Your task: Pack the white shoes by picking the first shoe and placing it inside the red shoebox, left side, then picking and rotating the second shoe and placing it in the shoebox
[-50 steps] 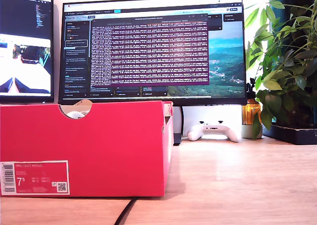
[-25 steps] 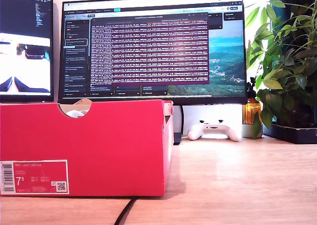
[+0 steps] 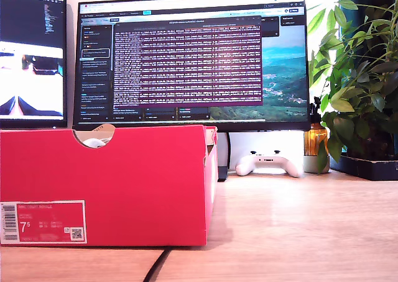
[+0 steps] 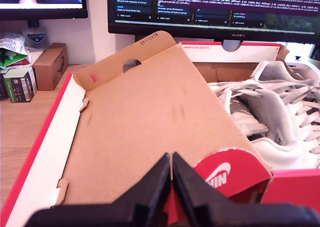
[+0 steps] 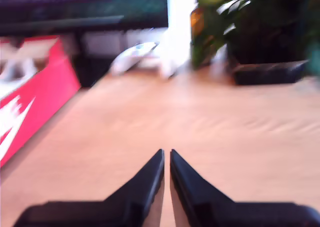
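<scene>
Both white shoes [image 4: 280, 112] lie inside your red shoebox [image 3: 124, 182] at the desk's [image 3: 298, 232] front edge; my first gripper [image 4: 171, 169] and my second gripper [image 5: 166, 159] are pinched closed, empty.

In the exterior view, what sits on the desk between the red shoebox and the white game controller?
Only the monitor's stand rises just beside the red shoebox; otherwise bare desk up to the game controller, as the exterior view shows.

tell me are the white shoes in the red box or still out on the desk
In. The white shoes lie inside the red shoebox, laces up, beside its open lid. Both grippers are shut and empty.
</scene>
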Motion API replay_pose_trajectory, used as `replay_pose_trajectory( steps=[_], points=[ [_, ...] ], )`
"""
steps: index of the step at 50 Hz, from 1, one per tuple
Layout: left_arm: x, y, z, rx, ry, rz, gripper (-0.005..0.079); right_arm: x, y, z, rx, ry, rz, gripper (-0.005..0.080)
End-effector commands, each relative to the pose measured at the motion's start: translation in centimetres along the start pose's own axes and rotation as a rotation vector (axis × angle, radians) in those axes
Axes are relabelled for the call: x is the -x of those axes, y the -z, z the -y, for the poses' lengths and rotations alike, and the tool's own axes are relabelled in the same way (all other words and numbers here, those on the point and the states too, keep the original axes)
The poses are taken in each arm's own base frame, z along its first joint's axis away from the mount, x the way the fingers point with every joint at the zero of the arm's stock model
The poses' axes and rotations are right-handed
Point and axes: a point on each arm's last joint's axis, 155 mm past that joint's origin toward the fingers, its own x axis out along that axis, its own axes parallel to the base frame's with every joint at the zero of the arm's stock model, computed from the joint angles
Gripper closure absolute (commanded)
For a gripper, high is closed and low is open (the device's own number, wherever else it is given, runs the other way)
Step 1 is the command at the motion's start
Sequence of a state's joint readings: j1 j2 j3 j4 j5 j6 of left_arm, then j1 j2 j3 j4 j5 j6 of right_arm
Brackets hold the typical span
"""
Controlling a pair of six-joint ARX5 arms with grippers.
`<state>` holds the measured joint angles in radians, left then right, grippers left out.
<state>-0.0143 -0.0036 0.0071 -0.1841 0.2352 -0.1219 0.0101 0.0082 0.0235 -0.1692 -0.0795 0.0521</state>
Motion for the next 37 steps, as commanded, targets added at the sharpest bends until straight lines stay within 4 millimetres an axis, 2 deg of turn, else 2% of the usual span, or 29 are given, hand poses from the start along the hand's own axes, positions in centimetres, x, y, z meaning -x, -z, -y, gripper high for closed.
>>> replay_pose_trajectory(
  steps=[1, 37],
  points=[
    [-0.22, 1.84, -0.13, 0.013, 0.002, -0.046, 0.0762, -0.10, 0.14, 0.73, -0.002, 0.027, 0.012, 0.0764],
    [-0.22, 1.85, -0.13, 0.013, 0.002, -0.046, 0.0762, -0.10, 0.32, 0.73, -0.017, 0.023, 0.005, 0.0764]
  ],
)
